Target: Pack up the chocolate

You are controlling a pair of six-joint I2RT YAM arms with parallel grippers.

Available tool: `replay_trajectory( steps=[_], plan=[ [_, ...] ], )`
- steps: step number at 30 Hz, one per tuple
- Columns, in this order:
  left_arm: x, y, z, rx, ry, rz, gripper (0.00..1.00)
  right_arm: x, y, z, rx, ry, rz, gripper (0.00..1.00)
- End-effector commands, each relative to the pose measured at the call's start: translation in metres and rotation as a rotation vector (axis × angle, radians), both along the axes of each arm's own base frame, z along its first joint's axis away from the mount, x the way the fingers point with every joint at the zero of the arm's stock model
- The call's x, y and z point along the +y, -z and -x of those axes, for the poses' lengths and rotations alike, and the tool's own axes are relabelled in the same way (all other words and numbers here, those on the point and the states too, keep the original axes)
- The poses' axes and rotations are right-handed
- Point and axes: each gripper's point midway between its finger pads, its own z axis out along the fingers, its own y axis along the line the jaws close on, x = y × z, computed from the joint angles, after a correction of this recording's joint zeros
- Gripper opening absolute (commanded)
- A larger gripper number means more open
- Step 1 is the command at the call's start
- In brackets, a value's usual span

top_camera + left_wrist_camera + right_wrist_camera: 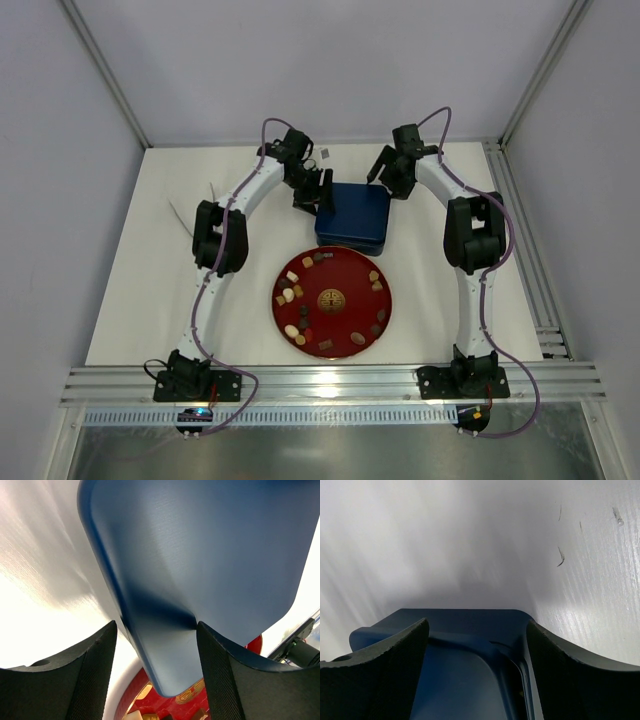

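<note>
Dark blue tin (pixel 352 215), lid on, noted as the reference item on the white surface (pixel 150 300). My left fingers (pixel 90 680) are at the tin's left side, toward its near corner. They stand apart with that side between them. One finger appears to meet the tin's edge, and a strip of pale surface shows between the other finger and the tin, so I record no clamp.

My right fingers (pixel 385 670) are at the tin's far right corner. They are spread wide, nothing is held, and the tin's rim shows between and below them.

The chocolate (pixel 288 294) is not in the tin. The pieces lie around the rim of the red plate (pixel 350 290), which sits just on the near side of the tin. Brown, tan and cream pieces are observed. Most are grouped along the plate's left and near arcs, and they ring its gold emblem (pixel 331 298).
</note>
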Motion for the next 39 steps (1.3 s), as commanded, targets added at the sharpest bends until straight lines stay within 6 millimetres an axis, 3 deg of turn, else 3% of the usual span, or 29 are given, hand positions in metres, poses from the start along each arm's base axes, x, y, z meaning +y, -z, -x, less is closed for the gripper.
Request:
replay_trajectory(
  steps=[1, 19, 28, 29, 30, 39],
  plan=[
    [0.016, 0.028, 0.004, -0.008, 0.010, -0.128, 0.64, -0.002, 0.002, 0.011, 0.046, 0.003, 0.022, 0.79],
    [0.003, 0.005, -0.009, -0.095, -0.058, 0.005, 0.67, -0.024, -0.004, 0.016, 0.083, 0.086, 0.104, 0.85],
    [0.000, -0.006, -0.014, -0.129, -0.069, 0.040, 0.70, -0.021, -0.012, 0.020, 0.102, 0.125, 0.062, 0.86],
    [-0.001, -0.006, -0.014, -0.129, -0.069, 0.042, 0.77, -0.018, -0.011, 0.021, 0.108, 0.123, 0.049, 0.86],
    [-0.001, -0.008, -0.015, -0.137, -0.069, 0.048, 0.78, -0.018, -0.011, 0.022, 0.111, 0.126, 0.046, 0.86],
    [-0.001, -0.010, -0.013, -0.146, -0.074, 0.059, 0.77, -0.012, -0.006, 0.030, 0.155, 0.155, 0.004, 0.86]
  ],
)
